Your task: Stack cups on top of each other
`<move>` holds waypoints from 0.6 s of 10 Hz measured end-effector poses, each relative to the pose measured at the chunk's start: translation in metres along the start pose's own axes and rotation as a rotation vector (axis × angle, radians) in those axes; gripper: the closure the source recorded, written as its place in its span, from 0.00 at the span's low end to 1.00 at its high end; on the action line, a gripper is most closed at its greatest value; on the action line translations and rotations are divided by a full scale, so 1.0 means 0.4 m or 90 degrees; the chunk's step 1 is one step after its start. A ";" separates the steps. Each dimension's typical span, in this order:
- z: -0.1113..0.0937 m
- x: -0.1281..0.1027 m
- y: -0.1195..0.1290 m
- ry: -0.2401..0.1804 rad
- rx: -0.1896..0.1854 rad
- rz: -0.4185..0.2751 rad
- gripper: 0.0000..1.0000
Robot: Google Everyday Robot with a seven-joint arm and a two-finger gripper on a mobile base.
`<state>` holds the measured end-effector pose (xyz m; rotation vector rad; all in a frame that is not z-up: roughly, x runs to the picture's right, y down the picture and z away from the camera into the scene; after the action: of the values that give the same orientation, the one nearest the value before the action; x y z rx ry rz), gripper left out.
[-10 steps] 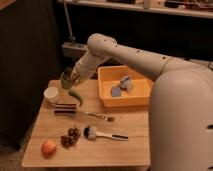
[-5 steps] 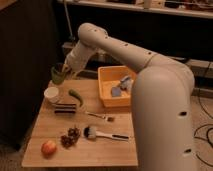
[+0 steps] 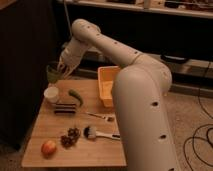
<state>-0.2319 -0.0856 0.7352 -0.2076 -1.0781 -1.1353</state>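
A white cup [image 3: 51, 93] stands on the wooden table [image 3: 75, 150] near its far left edge. My gripper [image 3: 61, 69] is shut on a dark olive-green cup [image 3: 53, 72] and holds it in the air, above the white cup and a little behind it. The green cup does not touch the white cup. My arm reaches in from the right across the top of the view.
An orange rectangular bin [image 3: 107, 85] stands at the table's back right, partly hidden by my arm. On the table lie a green pepper [image 3: 76, 96], a dark bar [image 3: 65, 108], a fork [image 3: 100, 116], a brush [image 3: 100, 133], grapes [image 3: 70, 137] and an apple [image 3: 48, 148].
My gripper has carried the green cup a little left and up, to above the white cup. My arm has moved left and hides more of the bin.
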 end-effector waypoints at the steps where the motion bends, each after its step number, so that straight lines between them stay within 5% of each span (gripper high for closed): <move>1: 0.009 0.005 -0.004 -0.001 -0.002 -0.008 1.00; 6: 0.086 0.046 0.026 0.034 -0.030 -0.040 1.00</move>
<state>-0.2435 -0.0711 0.7710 -0.1802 -1.0167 -1.2162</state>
